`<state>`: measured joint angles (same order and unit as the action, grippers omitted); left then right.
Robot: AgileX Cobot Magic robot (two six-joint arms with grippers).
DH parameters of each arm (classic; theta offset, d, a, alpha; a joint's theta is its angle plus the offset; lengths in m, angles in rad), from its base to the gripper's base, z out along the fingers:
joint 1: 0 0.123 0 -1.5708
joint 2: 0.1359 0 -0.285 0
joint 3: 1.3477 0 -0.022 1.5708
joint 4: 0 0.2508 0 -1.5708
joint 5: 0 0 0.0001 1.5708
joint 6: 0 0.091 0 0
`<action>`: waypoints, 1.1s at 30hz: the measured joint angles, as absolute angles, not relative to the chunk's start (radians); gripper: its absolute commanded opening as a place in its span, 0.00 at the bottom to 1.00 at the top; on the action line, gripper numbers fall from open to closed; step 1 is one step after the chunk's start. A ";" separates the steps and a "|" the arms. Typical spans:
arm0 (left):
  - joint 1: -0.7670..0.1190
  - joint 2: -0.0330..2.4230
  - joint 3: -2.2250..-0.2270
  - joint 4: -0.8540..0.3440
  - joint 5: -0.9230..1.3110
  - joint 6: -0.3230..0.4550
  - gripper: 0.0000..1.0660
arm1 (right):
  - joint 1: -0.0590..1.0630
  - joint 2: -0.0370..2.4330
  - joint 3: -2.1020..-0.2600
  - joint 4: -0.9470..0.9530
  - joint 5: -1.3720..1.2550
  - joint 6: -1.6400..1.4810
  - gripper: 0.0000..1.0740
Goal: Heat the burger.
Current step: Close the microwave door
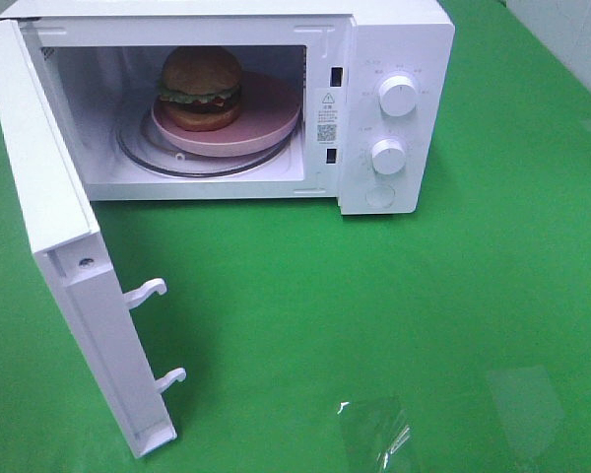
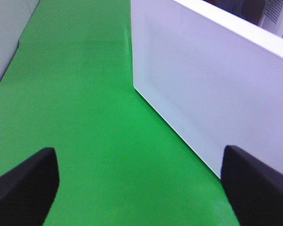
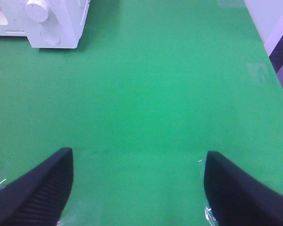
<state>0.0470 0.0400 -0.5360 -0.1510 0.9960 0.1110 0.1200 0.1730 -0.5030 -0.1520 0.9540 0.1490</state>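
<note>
The domed golden-brown burger (image 1: pixel 200 87) sits on a round pink plate (image 1: pixel 276 123) inside the white microwave oven (image 1: pixel 394 59), upper left of the high view, loaded for heating. My left gripper (image 2: pixel 137 155), spread and empty, faces the open white door (image 2: pixel 217 94), placed to push it shut, I judge. The right gripper (image 3: pixel 137 154) is spread too, holding nothing.
</note>
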 measured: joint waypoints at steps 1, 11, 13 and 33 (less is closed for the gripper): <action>0.047 0.040 -0.536 -0.151 0.996 0.111 0.64 | 0.120 0.173 -0.503 -0.152 0.954 0.149 0.68; 0.047 0.295 -0.536 -0.149 0.742 0.094 0.00 | 0.120 0.173 -0.503 -0.152 0.954 0.154 0.68; 0.047 0.338 -0.536 -0.150 0.696 0.094 0.00 | 0.120 0.173 -0.503 -0.152 0.954 0.154 0.68; 0.047 0.575 -0.250 -0.207 -0.021 0.230 0.00 | 0.120 0.173 -0.503 -0.152 0.954 0.154 0.68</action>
